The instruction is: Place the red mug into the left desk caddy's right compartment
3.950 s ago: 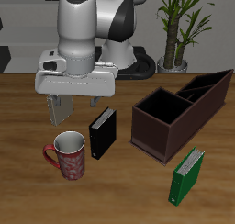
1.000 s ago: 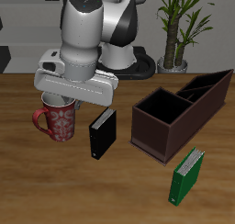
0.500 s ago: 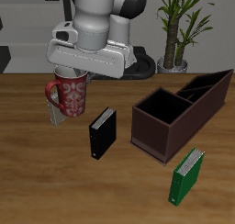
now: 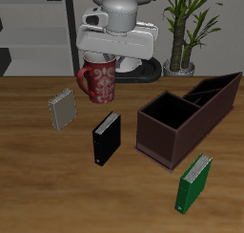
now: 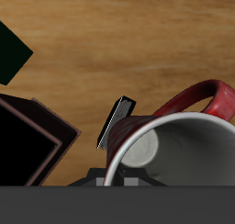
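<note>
Pincer (image 4: 101, 57) clamped on mug (image 4: 98, 80), holding it in the air above surface (image 4: 29, 180), behind black book (image 4: 106, 137), well apart from caddy (image 4: 186, 117). Handle faces grey book (image 4: 62, 110).

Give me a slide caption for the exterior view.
Gripper carries the red mug in the air toward the left desk caddy.

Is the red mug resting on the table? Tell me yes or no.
No: in the exterior view the red mug hangs under the gripper, clear above the table.
</note>
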